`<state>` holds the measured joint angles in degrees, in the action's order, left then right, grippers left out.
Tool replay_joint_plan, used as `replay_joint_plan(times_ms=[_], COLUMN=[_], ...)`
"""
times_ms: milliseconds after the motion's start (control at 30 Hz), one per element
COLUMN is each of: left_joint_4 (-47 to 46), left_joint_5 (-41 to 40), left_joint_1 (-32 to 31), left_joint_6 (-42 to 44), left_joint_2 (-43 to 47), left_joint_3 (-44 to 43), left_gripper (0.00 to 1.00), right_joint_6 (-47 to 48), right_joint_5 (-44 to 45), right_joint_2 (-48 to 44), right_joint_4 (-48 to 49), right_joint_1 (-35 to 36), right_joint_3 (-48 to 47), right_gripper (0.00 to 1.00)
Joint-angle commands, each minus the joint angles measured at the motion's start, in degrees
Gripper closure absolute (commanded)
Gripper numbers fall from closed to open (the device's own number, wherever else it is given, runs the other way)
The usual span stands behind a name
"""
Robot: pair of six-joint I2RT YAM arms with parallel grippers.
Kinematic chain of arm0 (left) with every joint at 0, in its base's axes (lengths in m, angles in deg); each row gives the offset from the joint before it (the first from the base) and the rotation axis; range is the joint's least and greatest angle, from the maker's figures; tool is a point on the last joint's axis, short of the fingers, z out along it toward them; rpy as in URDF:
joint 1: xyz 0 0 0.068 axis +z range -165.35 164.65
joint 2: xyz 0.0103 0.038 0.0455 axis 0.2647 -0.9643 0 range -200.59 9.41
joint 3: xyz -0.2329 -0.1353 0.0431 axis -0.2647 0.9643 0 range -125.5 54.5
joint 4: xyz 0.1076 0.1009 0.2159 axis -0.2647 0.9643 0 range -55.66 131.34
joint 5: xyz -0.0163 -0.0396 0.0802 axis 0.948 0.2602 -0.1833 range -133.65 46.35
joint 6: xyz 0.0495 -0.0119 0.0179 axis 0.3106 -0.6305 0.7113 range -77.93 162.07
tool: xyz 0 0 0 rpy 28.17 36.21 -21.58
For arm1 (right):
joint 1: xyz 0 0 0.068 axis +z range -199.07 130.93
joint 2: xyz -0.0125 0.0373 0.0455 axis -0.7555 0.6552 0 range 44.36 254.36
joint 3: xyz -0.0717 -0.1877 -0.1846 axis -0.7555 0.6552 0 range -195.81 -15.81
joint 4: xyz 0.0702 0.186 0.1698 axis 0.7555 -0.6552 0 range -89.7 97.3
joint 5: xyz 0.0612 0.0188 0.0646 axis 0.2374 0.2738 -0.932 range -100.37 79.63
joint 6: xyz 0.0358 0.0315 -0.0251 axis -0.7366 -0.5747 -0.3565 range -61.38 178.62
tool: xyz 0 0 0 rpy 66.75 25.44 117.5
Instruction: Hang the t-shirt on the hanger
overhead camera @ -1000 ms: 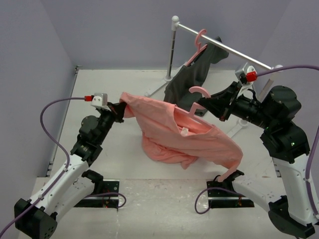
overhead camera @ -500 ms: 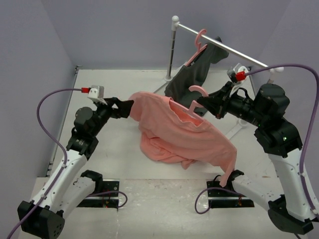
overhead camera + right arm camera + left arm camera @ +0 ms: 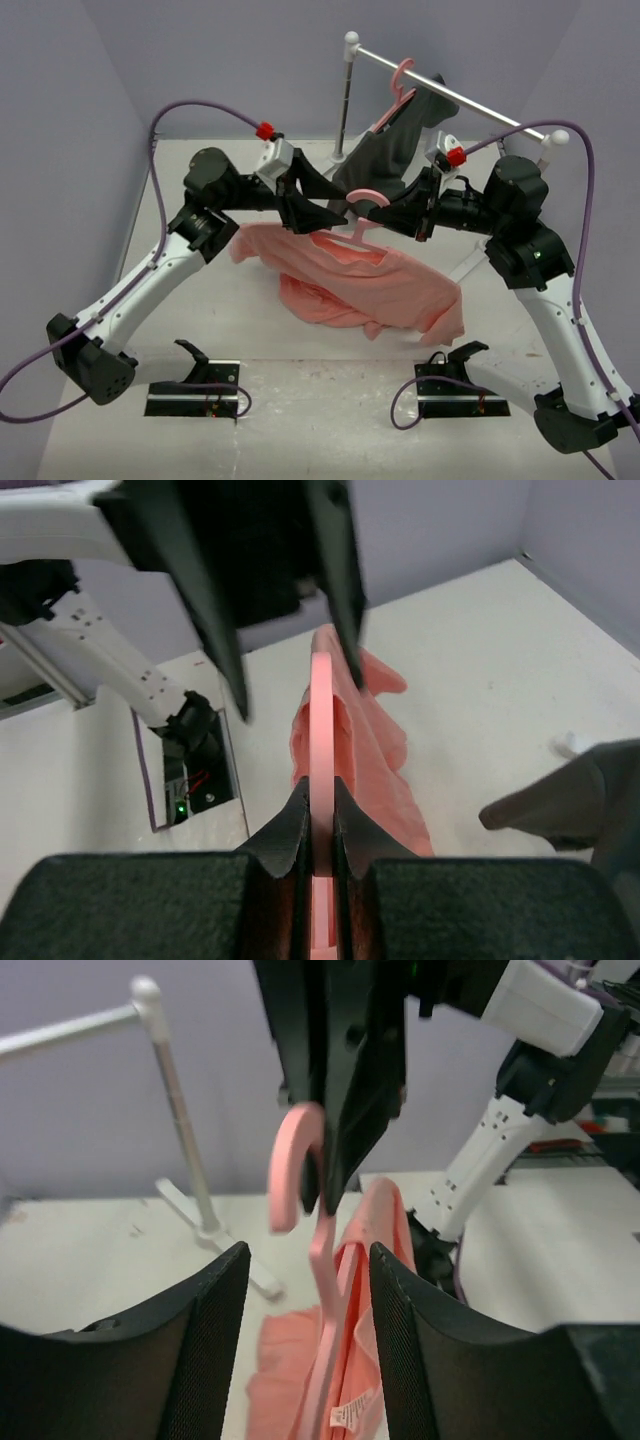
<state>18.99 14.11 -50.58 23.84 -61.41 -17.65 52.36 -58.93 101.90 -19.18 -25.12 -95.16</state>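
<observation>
Right, my right gripper (image 3: 320, 792) is clamped shut on the hanger (image 3: 322, 720). It pinches the thin pink stem edge-on between both fingers and holds it up above the table (image 3: 255, 335). My left gripper (image 3: 308, 1260) faces it from the other side with its jaws parted. The hanger's round hook and stem sit just beyond the fingertips, touching neither as far as I can see. The t-shirt (image 3: 380, 285) hangs from the hanger, neck up at the bar, the rest sagging in a salmon heap onto the table between the arms. Whether both hanger shoulders are inside the neck I can't make out from overhead. Behind, the dark grey garment (image 3: 382, 155) hangs on its own pink hanger (image 3: 400, 76) from the rail (image 3: 450, 92).
</observation>
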Motion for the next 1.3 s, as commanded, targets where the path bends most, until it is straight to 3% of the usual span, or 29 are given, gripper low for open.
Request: replay_joint_plan(times_ms=[0,267,300,367,400,467,633,667,700,733,767,833,933,1200,1267], left_joint_4=[1.60,-4.33,-4.31,-4.01,-3.70,-2.50,0.75,1.02,2.94,5.30,8.19,19.98,25.80,26.51,24.84], left_joint_5=[7.13,9.90,9.57,9.45,9.28,9.13,8.18,7.56,6.49,5.73,5.47,7.24,10.17,16.25,17.51], left_joint_1=[-2.93,-6.78,-6.81,-6.93,-6.96,-7.08,-7.22,-7.22,-7.16,-6.96,-6.76,-5.91,-4.68,-3.09,-2.42], left_joint_6=[0.45,-3.84,-3.99,-4.04,-4.10,-4.01,-2.44,-2.43,0.08,2.40,4.88,11.22,16.20,14.80,13.00], left_joint_2=[-2.05,-3.92,-4.06,-4.74,-5.10,-6.26,-8.81,-8.73,-8.53,-8.40,-8.43,-8.40,-8.24,-9.96,-9.60], left_joint_3=[-0.80,-1.06,-1.04,-1.09,-1.15,-1.41,-2.03,-2.20,-3.26,-4.45,-5.96,-10.74,-14.63,-18.82,-18.73], left_gripper=[0.45,0.44,0.48,0.81,0.92,1.00,1.00,1.00,1.00,1.00,1.00,1.00,1.00,1.00,1.00], right_joint_6=[-1.08,-0.95,-0.93,-1.10,-1.37,-2.07,-2.10,-1.83,-0.57,1.39,4.25,12.21,16.27,17.60,17.82], right_joint_5=[-9.40,-9.02,-8.79,-9.21,-9.36,-9.76,-8.06,-8.04,-6.85,-5.15,-3.05,7.12,5.56,3.21,5.06], right_joint_2=[-0.85,0.29,0.27,0.15,0.04,-0.23,-0.93,-1.20,-1.73,-2.26,-2.79,-4.65,-6.47,-4.46,-3.77], right_joint_4=[8.18,7.34,7.23,7.53,7.79,8.55,8.12,7.68,5.63,3.04,-0.22,-10.16,-16.84,-21.86,-22.40], right_joint_1=[0.05,0.23,0.23,0.23,0.23,0.23,0.23,0.23,0.16,0.14,0.14,-0.07,-0.13,-0.04,0.00], right_joint_3=[-1.24,-1.77,-1.79,-1.86,-1.86,-2.12,-2.30,-2.13,-1.79,-1.51,-1.12,1.58,6.74,5.27,4.70], right_gripper=[1.00,1.00,1.00,1.00,1.00,1.00,1.00,0.95,0.58,0.33,0.22,0.16,0.21,0.46,0.85])
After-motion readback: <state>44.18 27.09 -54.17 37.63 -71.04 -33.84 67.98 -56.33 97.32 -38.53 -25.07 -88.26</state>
